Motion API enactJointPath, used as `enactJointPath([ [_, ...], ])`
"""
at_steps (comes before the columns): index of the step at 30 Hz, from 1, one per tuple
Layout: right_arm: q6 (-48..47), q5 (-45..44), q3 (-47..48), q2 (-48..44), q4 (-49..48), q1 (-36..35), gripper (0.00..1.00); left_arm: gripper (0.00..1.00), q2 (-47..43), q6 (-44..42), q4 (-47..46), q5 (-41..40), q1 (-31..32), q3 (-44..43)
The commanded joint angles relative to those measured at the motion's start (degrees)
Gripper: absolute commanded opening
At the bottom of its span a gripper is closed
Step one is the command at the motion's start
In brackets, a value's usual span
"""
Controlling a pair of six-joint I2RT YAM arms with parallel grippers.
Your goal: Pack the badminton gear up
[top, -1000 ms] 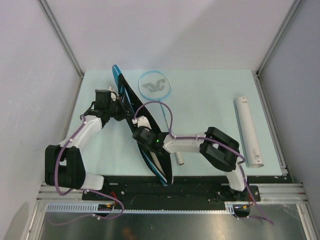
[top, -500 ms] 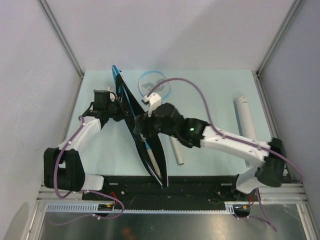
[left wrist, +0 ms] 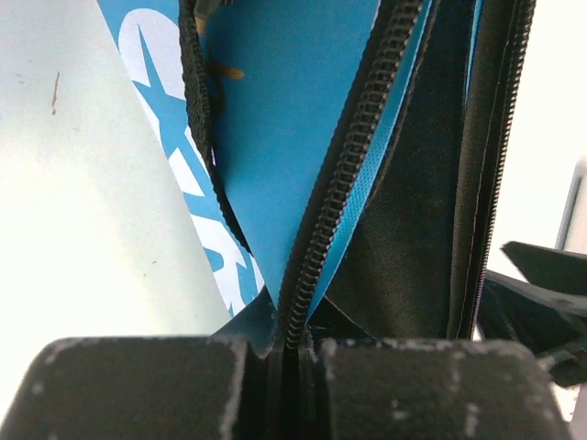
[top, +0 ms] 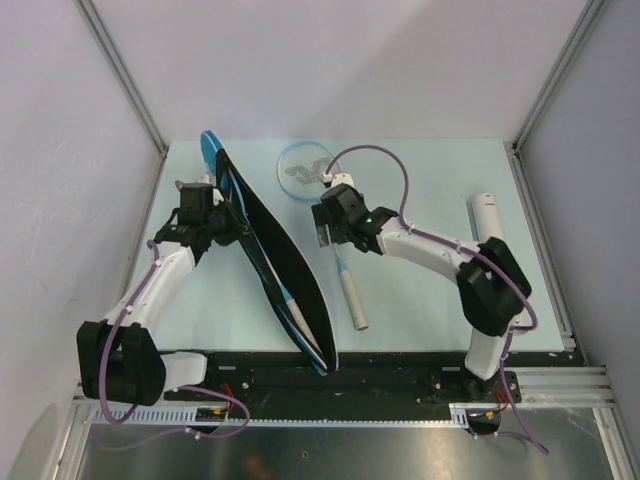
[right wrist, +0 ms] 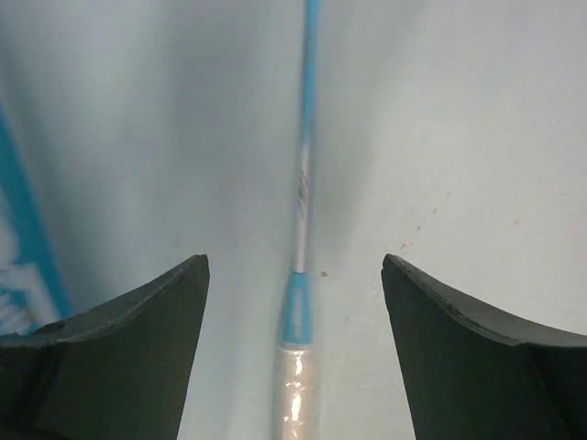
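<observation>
- Pale green surface (top: 420, 300), walled in white, carries the gear.
- Left tool (left wrist: 284, 353) is clenched on the zipper edge of the blue racket bag (left wrist: 275, 137). The bag stands on edge, running diagonally from far left to the near middle, mouth agape.
- Right tool (right wrist: 295, 275) is released, its jaws wide above the thin shaft of a racket (right wrist: 305, 137). This racket lies flat just right of the bag, head at the far side.
- Handle of a second racket (top: 297, 312) shows inside the bag's near end.
- White tube (top: 497, 262) lies well apart, by the right edge.
</observation>
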State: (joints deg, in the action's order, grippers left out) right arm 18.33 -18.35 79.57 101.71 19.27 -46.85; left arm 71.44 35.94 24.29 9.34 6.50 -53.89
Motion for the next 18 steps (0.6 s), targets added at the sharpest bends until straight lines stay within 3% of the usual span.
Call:
enactJointPath([
  [1,-2.74,7.0,1.55,4.54,2.62,0.97,0.78,0.0,-1.57,-0.61,-1.53,-0.55,-0.35,-1.57],
  [6,-7.6,5.61,2.25,10.95,-2.38,0.27,0.71,0.0,0.19,-0.87,-1.62,-0.12,-0.35,-2.97],
  [18,-4.79,1.47,11.21,25.28,-7.75,2.46,0.48,0.0,-0.34,-1.31,-1.53,-0.38,-0.35,-1.57],
])
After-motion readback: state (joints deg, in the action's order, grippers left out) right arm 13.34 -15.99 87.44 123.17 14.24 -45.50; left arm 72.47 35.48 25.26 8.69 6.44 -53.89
